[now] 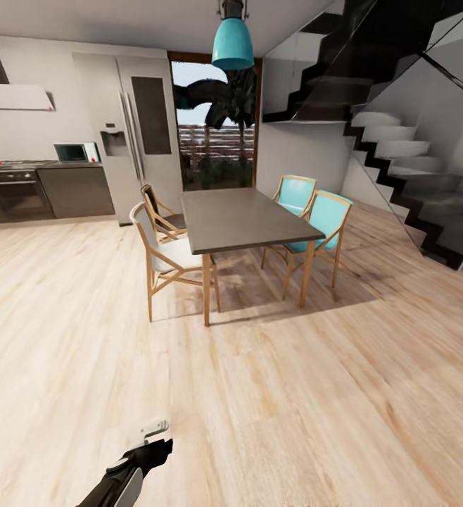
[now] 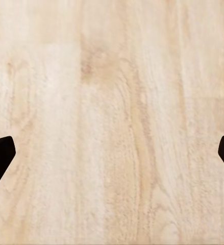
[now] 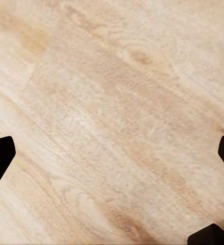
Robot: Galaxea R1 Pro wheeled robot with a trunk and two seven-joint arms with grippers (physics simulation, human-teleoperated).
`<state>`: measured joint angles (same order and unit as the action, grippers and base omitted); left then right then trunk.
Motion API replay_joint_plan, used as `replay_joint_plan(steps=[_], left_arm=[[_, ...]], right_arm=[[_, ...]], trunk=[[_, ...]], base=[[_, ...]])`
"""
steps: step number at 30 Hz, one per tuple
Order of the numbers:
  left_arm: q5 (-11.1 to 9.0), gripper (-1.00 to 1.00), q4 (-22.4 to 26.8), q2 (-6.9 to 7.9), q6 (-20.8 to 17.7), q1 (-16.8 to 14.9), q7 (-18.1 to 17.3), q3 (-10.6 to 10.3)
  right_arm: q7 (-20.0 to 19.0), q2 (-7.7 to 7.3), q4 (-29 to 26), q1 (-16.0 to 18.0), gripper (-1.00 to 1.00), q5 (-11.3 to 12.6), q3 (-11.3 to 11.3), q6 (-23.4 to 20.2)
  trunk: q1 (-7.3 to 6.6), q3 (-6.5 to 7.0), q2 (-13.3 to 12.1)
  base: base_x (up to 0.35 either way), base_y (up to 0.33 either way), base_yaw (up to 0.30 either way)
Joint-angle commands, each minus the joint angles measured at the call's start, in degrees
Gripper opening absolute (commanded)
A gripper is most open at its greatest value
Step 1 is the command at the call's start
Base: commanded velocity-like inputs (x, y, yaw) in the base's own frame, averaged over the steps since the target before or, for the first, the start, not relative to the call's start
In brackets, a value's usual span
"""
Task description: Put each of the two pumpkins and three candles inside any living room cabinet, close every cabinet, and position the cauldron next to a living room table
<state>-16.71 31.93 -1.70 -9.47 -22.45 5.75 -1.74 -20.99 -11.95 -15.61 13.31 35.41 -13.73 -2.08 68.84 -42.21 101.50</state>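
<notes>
I see a pale wood floor [image 1: 295,394] and a grey dining table [image 1: 238,218] with four chairs, two of them teal [image 1: 326,218]. A teal lamp [image 1: 233,44] hangs above; fridge [image 1: 136,134], oven [image 1: 17,190] and stairs [image 1: 414,176] stand behind.

The floor [image 1: 316,394] is pale wood with a clear grain, matt. The dining desk [image 1: 238,218] has a smooth grey top on wooden legs. The fridge [image 1: 129,134] looks like brushed metal.

Pale wood-plank floor [image 1: 316,394], grey dining table [image 1: 238,218] standing on it — four chairs [image 1: 162,257] around it
</notes>
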Motion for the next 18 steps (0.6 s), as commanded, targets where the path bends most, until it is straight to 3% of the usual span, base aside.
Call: replay_joint_plan(steps=[1,8,18], left_arm=[[-0.5,1.0,0.2,0.03,-0.3,0.0,0.4,-0.2],[-0.5,1.0,0.2,0.03,-0.3,0.0,0.4,-0.2],[-0.6,1.0,-0.2,0.06,-0.3,0.0,0.4,-0.2]], right_arm=[[-0.3,-0.02,0.1,0.0,1.0,0.5,-0.2,-0.3],[0.3,-0.13,0.3,0.0,1.0,0.6,-0.4,-0.5],[0.4,-0.26,0.3,0.0,1.0,0.6,-0.5,-0.6]], trunk=[[-0.01,-0.08,0.0],[-0.01,-0.28,0.0],[-0.01,-0.44,0.0]], base=[[0.0,0.0,-0.256],[0.073,0.0,-0.235],[0.217,0.049,-0.159]])
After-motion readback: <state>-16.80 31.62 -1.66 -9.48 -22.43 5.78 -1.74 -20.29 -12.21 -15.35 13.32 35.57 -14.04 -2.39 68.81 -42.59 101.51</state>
